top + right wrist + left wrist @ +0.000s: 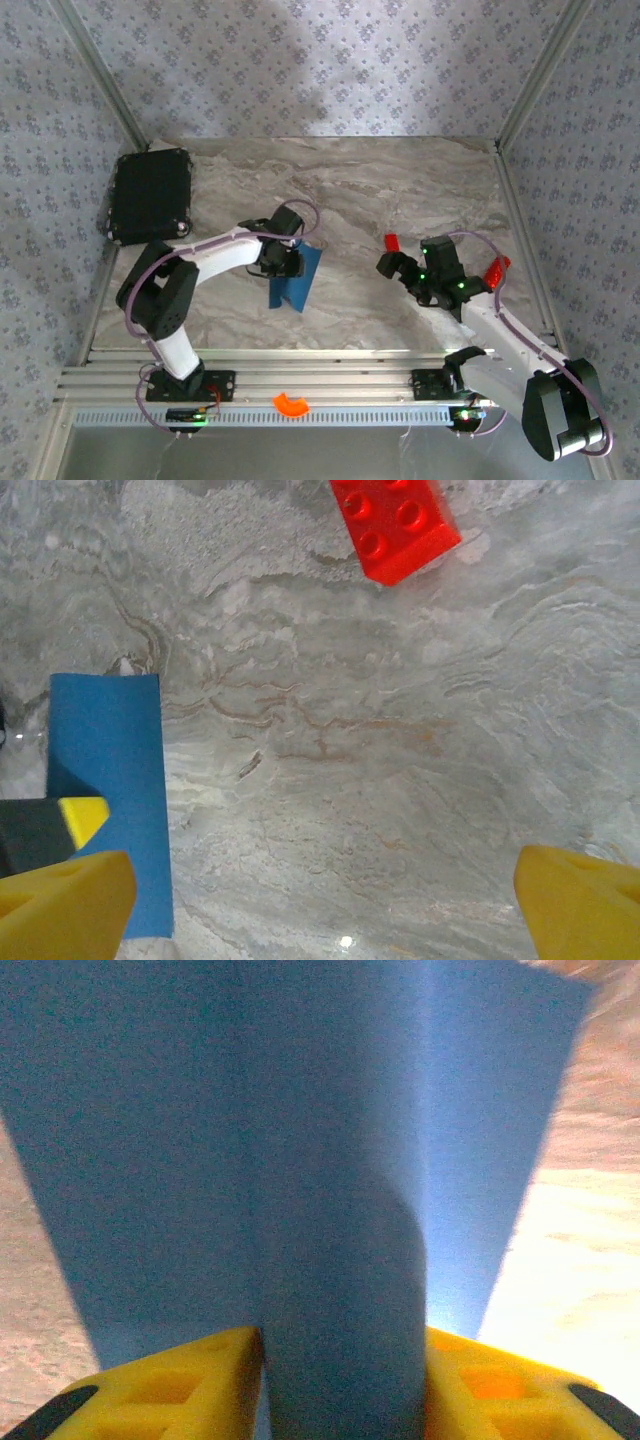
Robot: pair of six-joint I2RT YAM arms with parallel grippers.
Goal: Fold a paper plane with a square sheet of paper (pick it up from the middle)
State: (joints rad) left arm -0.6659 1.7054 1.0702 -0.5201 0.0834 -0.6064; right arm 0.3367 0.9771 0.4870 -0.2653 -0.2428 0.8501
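Mid-fold, the left hand (284, 262) clamps the creased square sheet of paper (298, 282). The right hand (325, 905) hangs spread apart; a flattening press likely follows.

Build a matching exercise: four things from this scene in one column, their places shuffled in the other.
1 square sheet of paper
2 black case
3 red block
4 orange curved piece

a far left corner of the table
b on the near-edge rail
c pinched in the left gripper
d flat on the tabletop, right half

Pairs: 1-c, 2-a, 3-d, 4-b
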